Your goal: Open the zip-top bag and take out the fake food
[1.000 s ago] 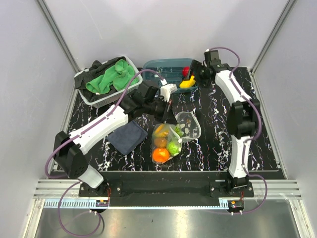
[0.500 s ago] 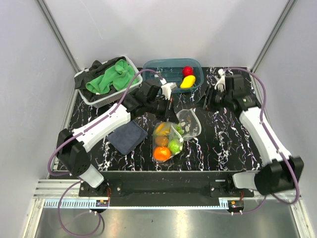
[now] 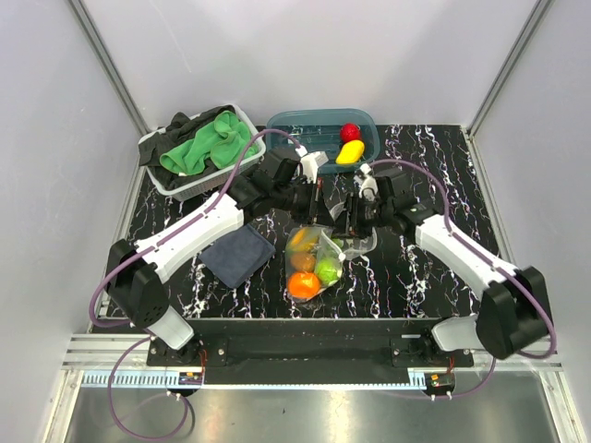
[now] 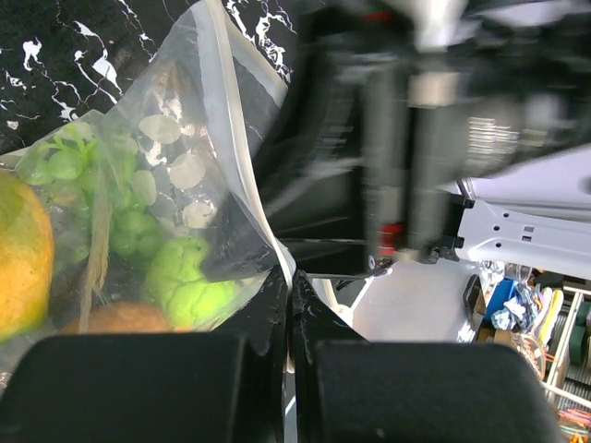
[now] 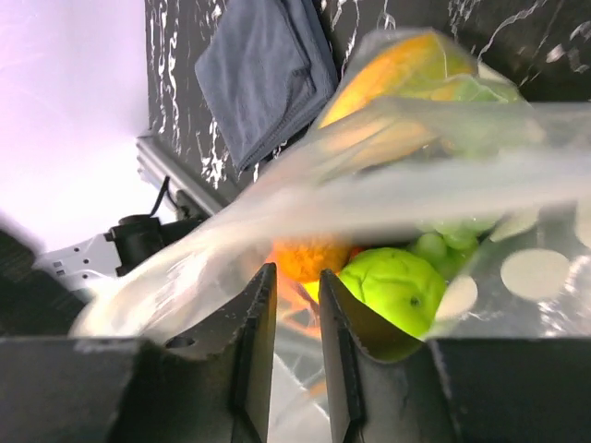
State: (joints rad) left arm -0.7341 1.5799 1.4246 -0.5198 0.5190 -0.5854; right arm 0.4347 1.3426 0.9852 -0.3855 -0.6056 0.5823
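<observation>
Centre: zip-top bag [image 3: 312, 258] with fake food [image 3: 300, 287], pinched by left gripper [image 4: 287, 292]; right gripper [image 5: 297, 279] narrowed at rim, hold unclear.

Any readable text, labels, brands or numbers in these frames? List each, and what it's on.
None readable.
The zip-top bag carries only white dots, no lettering.
Small coloured tags at the arm bases are too small to read.
Background clutter in the left wrist view is blurred.
</observation>
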